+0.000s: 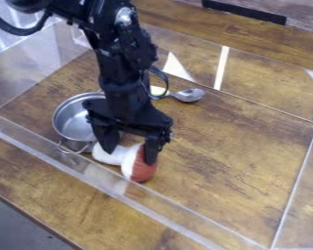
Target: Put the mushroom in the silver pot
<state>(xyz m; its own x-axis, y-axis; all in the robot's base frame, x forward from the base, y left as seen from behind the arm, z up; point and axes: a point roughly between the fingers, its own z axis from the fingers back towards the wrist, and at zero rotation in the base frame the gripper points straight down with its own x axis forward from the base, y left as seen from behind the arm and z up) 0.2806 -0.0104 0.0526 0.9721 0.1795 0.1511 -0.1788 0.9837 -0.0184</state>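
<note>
Reaching low at the centre of the frame, I held my tool (130,146) wide open over the mushroom (128,160), which lay on the counter (225,186) just beside the silver pot (75,119). Grasping, lifting and placing remained. My arm hid part of the pot; fingertip contact was unclear.

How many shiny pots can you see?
1: the silver pot, beside the robot arm, near the mushroom. The arm hides some table, so others could be behind it.
</note>
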